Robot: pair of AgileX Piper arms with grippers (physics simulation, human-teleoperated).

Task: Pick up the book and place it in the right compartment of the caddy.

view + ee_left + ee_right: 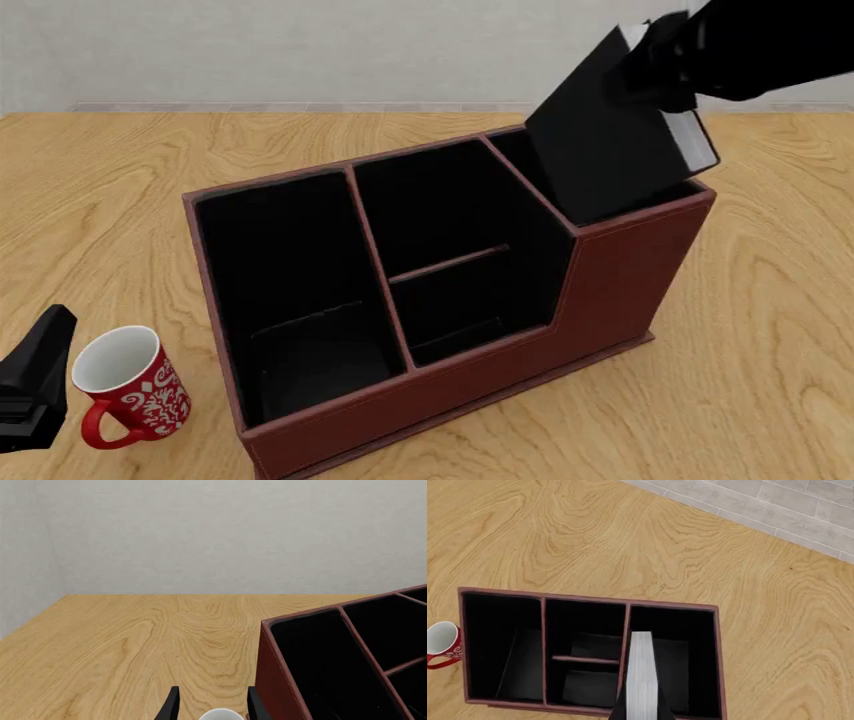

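Black book (607,140) hangs tilted, upper right of frame, clamped in your right gripper (663,50), its lower corner dipping into the caddy's (627,290) right compartment (684,645). Go straight down.

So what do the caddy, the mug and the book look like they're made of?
These are simulator renders, so judged by look only. The caddy: reddish-brown leather-look outside with a slight sheen, matte black lining inside. The mug: glossy red with a white pattern and white interior, probably glazed ceramic. The book: plain matte black hard covers, with white striped page edges that suggest paper.
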